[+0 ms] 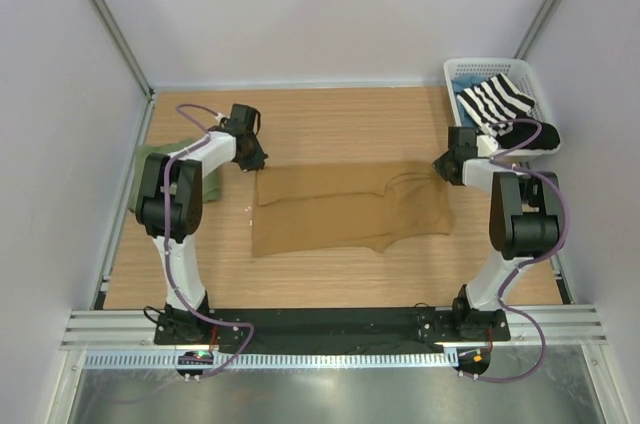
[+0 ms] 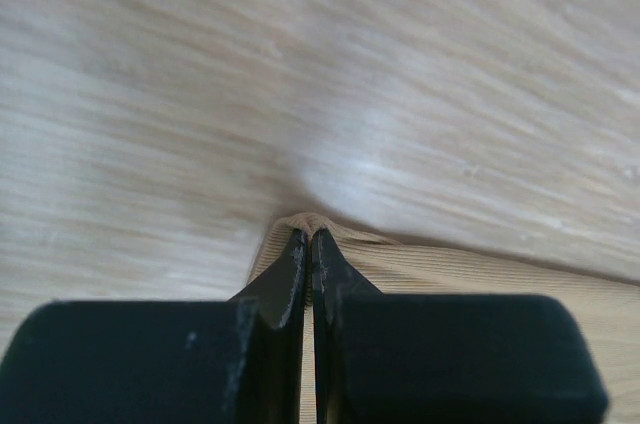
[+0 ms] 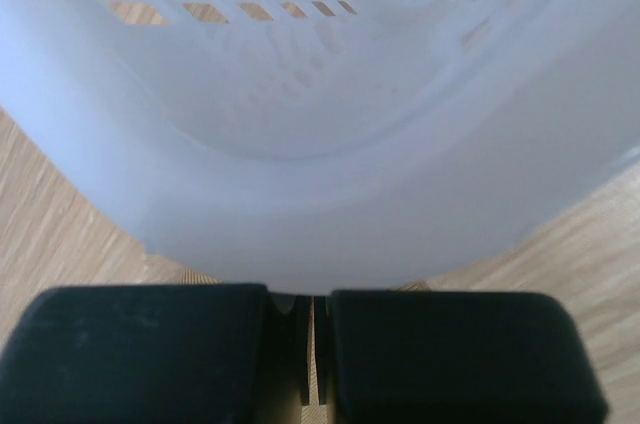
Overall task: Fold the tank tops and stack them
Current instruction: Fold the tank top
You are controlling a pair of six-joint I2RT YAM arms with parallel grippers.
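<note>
**Both grippers down at the far corners of the tan top**

My left gripper [image 1: 258, 162] sits at the far left corner of the tan tank top [image 1: 350, 209]. Its wrist camera shows the two fingers [image 2: 290, 269] pressed together, with a small raised ridge of the tan ribbed cloth [image 2: 450, 269] pinched at their tips. Bare wood of the table [image 1: 330, 129] lies beyond.

My right gripper [image 1: 440, 172] is at the far right corner of the same top. Its fingers are closed, and only a thin slit shows between them in its own camera. I cannot tell whether cloth is caught there, because the pale wall of the basket [image 3: 320, 144] fills nearly all of that view, just past the fingertips.

The tan tank top lies spread flat around the middle of the table, its length running left to right. The olive green tank top [image 1: 148, 159] lies at the table's left edge, partly hidden under my left arm and well apart from the tan one.

The white basket [image 1: 470, 69] stands in the far right corner. A striped garment [image 1: 495, 102] lies in it, and a black garment [image 1: 535, 134] lies inside, by its near rim.
</note>
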